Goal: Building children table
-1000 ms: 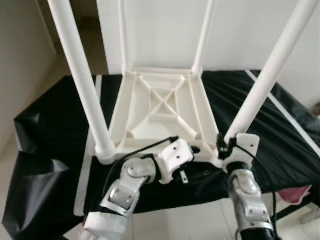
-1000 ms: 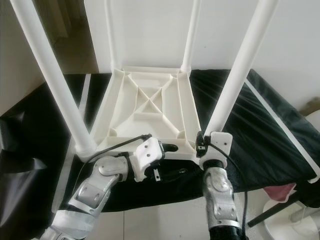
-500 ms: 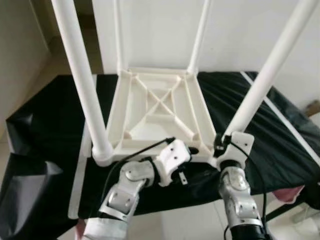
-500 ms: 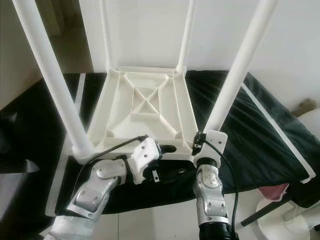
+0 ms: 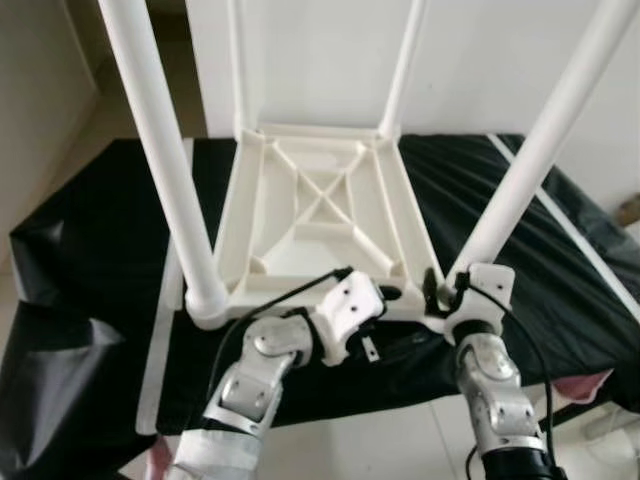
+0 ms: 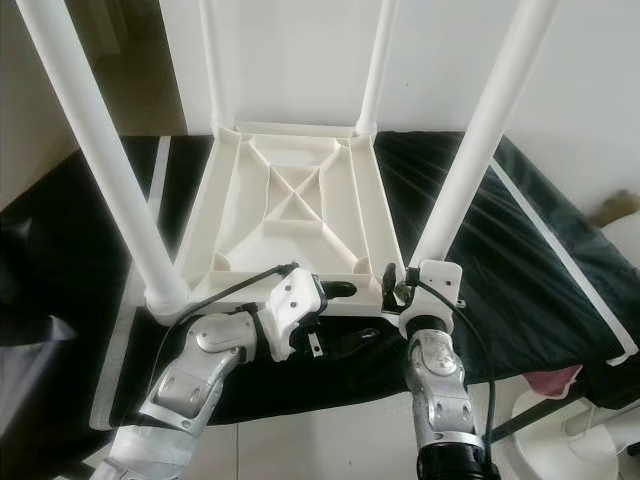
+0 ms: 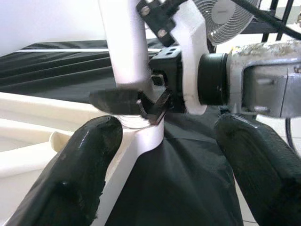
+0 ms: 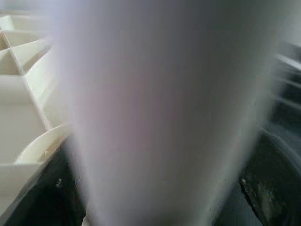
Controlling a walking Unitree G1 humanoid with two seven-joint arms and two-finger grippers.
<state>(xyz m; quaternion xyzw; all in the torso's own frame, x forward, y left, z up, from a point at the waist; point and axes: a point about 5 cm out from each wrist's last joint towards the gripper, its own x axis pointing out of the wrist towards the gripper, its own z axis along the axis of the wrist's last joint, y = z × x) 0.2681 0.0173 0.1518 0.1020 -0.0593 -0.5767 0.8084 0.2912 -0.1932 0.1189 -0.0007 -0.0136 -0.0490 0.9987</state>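
Currently: white table top (image 5: 318, 215), upside down on black sheet (image 5: 90, 230), four legs upright. Right gripper (image 7: 141, 101) open around near-right leg (image 5: 520, 185) at its socket; left gripper (image 5: 385, 297) released beside the near edge. Step: seating that leg. Next, probably: press or twist it home.

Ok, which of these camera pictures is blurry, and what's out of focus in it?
Right wrist view: the white table leg sits too close, a soft blur. Left wrist view: fairly sharp. Both eye views: clear, bright from the pale wall.
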